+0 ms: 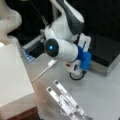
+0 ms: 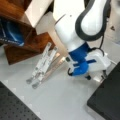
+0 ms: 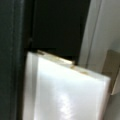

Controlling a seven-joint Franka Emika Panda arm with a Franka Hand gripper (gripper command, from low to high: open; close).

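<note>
The white arm is bent down low over the grey table [image 1: 100, 90] in both front views. Its gripper [image 1: 76, 72] hangs just under a blue wrist mount [image 1: 84, 60], close above the tabletop; it also shows in a front view as the gripper [image 2: 96, 72] beside the blue mount [image 2: 80, 67]. The fingertips show below the gripper in a front view. Two long slotted metal strips [image 1: 65, 100] lie side by side nearest the gripper, toward a front view's bottom. The wrist view is mostly filled by a glossy white block [image 3: 65, 92] against a dark background.
A white cable with a plug [image 1: 51, 63] lies left of the arm. A white box [image 1: 12, 75] stands at the left. A black slab [image 1: 106, 53] sits on the right. A wooden shelf [image 2: 20, 47] and a black perforated board [image 2: 15, 107] border the strips [image 2: 42, 63].
</note>
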